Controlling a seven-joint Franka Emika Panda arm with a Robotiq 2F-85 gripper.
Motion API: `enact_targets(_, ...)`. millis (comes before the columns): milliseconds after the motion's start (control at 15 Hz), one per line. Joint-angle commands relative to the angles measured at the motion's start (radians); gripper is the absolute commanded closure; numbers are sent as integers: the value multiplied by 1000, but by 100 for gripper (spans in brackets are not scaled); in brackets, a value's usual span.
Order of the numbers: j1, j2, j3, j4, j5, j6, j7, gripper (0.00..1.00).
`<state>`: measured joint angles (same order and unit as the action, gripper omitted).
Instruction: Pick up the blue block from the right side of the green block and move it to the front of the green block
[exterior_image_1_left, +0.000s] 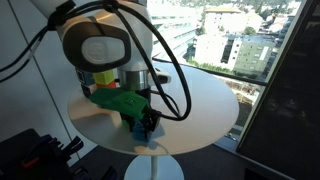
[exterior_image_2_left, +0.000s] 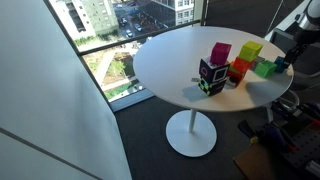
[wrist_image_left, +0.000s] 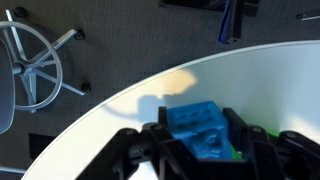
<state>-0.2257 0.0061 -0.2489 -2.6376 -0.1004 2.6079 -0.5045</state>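
Gripping the blue block (wrist_image_left: 200, 128), the gripper (wrist_image_left: 205, 152) has its jaws closed on it; lifting and placement in front of the green block (exterior_image_1_left: 112, 100) remain.

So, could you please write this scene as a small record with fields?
surface: round white table
grasp: gripper has a finger on each side of the blue block and appears closed on it
neighbour: green block right beside the blue block, plainly visible
others: magenta block, yellow block, orange block
lifted: not yet
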Motion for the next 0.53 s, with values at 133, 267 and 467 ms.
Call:
enact_targets(133, -10, -49, -3, 25, -20, -90, 74, 68)
enact_targets(267, -8, -68, -2, 31, -18, -128, 91, 68)
enact_targets(467, -7, -105, 0, 32, -21, -180, 117, 68)
